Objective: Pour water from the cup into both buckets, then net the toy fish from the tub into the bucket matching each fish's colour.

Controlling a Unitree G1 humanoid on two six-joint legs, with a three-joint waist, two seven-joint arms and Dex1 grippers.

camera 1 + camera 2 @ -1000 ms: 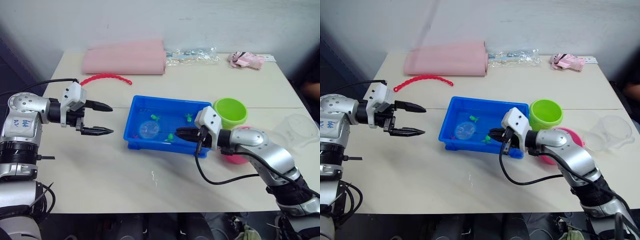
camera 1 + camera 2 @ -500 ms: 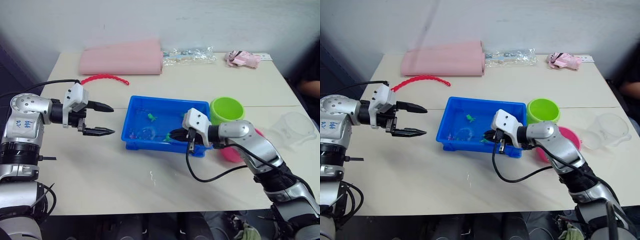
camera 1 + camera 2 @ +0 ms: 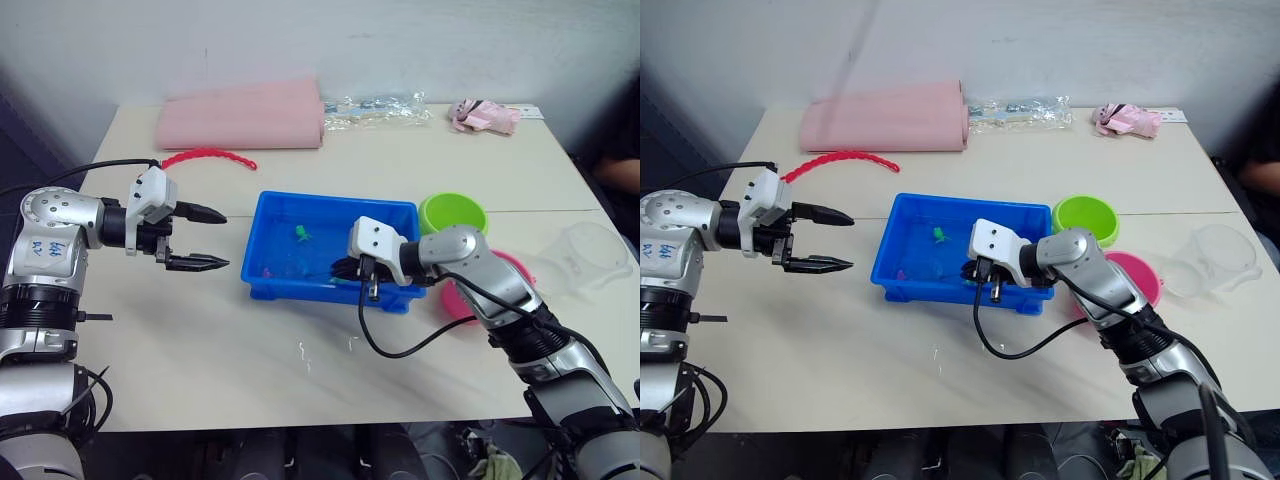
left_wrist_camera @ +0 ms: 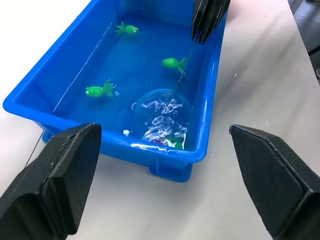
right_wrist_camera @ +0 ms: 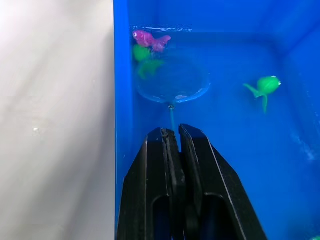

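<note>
Glossy blue plastic tub

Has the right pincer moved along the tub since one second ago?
Yes. The right pincer moved toward the robot's left along the tub, away from the green bucket.

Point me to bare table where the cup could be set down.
Free: the near strip in front of the tub, and the stretch between the pink roll and the green bucket. Crowded: right side, with buckets, cup and right gripper.
</note>
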